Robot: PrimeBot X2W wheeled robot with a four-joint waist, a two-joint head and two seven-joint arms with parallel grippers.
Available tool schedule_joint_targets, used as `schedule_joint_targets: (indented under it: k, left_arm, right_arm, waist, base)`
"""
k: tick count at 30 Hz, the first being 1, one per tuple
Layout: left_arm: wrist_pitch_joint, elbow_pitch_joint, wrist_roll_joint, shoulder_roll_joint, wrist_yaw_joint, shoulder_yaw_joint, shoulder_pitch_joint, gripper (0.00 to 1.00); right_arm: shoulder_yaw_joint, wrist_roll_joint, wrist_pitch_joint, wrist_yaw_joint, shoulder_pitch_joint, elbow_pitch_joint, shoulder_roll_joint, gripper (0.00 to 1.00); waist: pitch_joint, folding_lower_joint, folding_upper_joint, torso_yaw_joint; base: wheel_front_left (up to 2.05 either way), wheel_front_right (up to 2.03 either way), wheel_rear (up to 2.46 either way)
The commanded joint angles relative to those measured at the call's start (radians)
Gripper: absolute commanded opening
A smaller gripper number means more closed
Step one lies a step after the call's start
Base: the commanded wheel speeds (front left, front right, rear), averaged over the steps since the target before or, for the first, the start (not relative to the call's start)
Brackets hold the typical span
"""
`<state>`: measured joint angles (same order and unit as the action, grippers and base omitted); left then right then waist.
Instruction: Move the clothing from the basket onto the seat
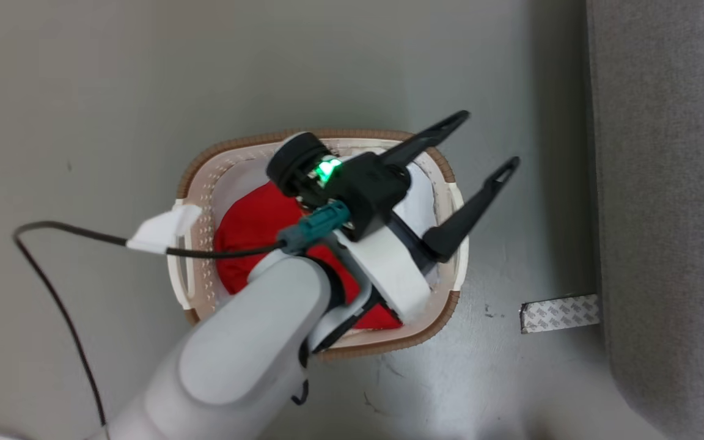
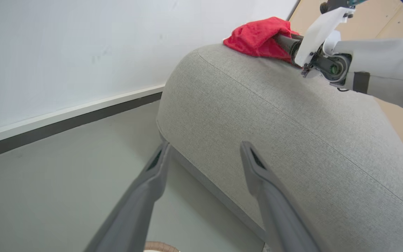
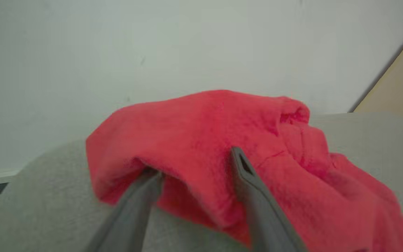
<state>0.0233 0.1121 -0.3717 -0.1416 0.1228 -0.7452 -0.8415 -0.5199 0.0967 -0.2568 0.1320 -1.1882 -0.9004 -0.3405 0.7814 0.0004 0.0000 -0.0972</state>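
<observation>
1. Here, the right fingers (image 3: 254,199) stand apart at the red garment (image 3: 222,129). One lies on top of the fabric and the other's tip is tucked under a fold. The cloth in the gap between them sits loose, not pinched.
2. That red garment lies in a crumpled heap on top of the seat (image 3: 380,133), near its rounded edge by the wall (image 3: 152,45).
3. The left fingers (image 1: 474,205) are spread wide and hold nothing. They point out over the right side of the basket (image 1: 205,162), toward the seat.
4. The basket stands on the floor (image 1: 83,91) under the left arm (image 1: 236,354), a little apart from the seat, which runs along the head view's right edge.
5. Inside the basket lies more red clothing (image 1: 254,226), with a pale cloth (image 1: 419,195) beside it on the side nearer the seat.
6. A black cable (image 1: 65,227) loops across the floor to the left arm, and a strip of tape (image 1: 560,313) lies on the floor right against the seat's edge.
</observation>
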Motion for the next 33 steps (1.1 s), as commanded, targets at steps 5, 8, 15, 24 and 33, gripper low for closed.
schedule_joint_targets:
  k: [5,8,15,24,33]
  left_arm:
    - [0.019,0.018,-0.017,-0.041,-0.025,0.030,0.043,1.00]
    - [0.040,0.027,-0.034,-0.061,-0.045,0.051,0.086,1.00]
    - [0.118,0.065,-0.076,-0.102,-0.103,0.100,0.232,1.00]
    - [0.225,0.103,-0.123,-0.137,-0.192,0.184,0.460,1.00]
    - [0.241,0.031,-0.107,-0.117,-0.254,0.377,0.730,1.00]
  right_arm:
    - [0.036,0.014,-0.009,-0.002,0.104,0.109,0.075,1.00]
    - [0.071,-0.008,-0.008,-0.002,0.213,0.222,0.128,1.00]
    - [0.184,-0.074,-0.008,-0.002,0.494,0.426,0.209,1.00]
    - [0.318,-0.125,-0.008,-0.002,0.804,0.570,0.253,1.00]
    - [0.419,-0.138,-0.008,-0.002,1.024,0.641,0.284,1.00]
  waist:
    - [-0.087,-0.0004,0.0000,-0.059]
    - [-0.151,-0.0004,0.0000,-0.083]
    - [-0.346,-0.0004,0.0000,-0.097]
    - [-0.565,-0.0004,0.0000,-0.051]
    - [-0.716,-0.0004,0.0000,-0.013]
  base:
    - [0.00,0.00,0.00]
    - [0.00,0.00,0.00]
    - [0.00,0.00,0.00]
    - [0.00,0.00,0.00]
    - [0.00,0.00,0.00]
